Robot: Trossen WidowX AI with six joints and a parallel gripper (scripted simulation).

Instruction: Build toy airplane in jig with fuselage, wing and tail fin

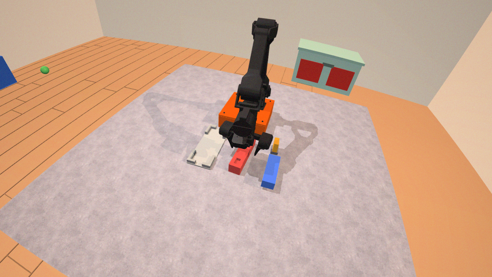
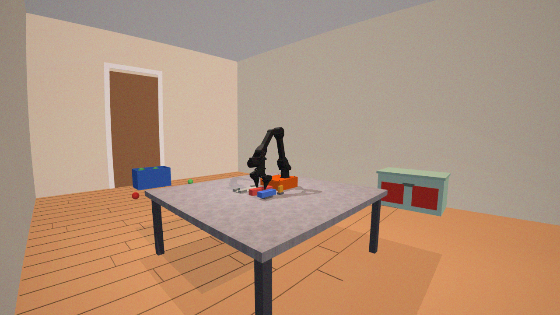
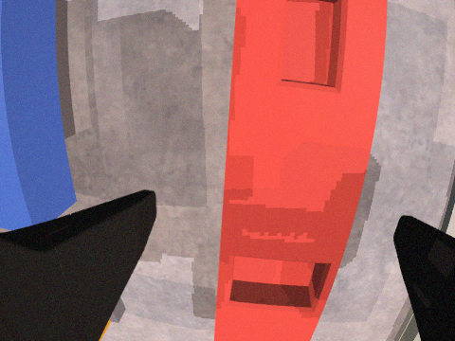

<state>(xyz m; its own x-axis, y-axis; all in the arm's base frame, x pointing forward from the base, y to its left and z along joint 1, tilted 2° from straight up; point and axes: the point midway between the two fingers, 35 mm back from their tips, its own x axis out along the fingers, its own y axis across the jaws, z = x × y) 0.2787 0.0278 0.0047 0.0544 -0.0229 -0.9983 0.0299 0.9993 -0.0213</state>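
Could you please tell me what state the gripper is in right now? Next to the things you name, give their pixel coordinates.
Gripper point(image 1: 245, 148) point(image 2: 261, 187) point(image 3: 282, 218): open, holding nothing, with its fingers apart above the red fuselage point(image 1: 237, 166) point(image 2: 255, 191) point(image 3: 303, 118).
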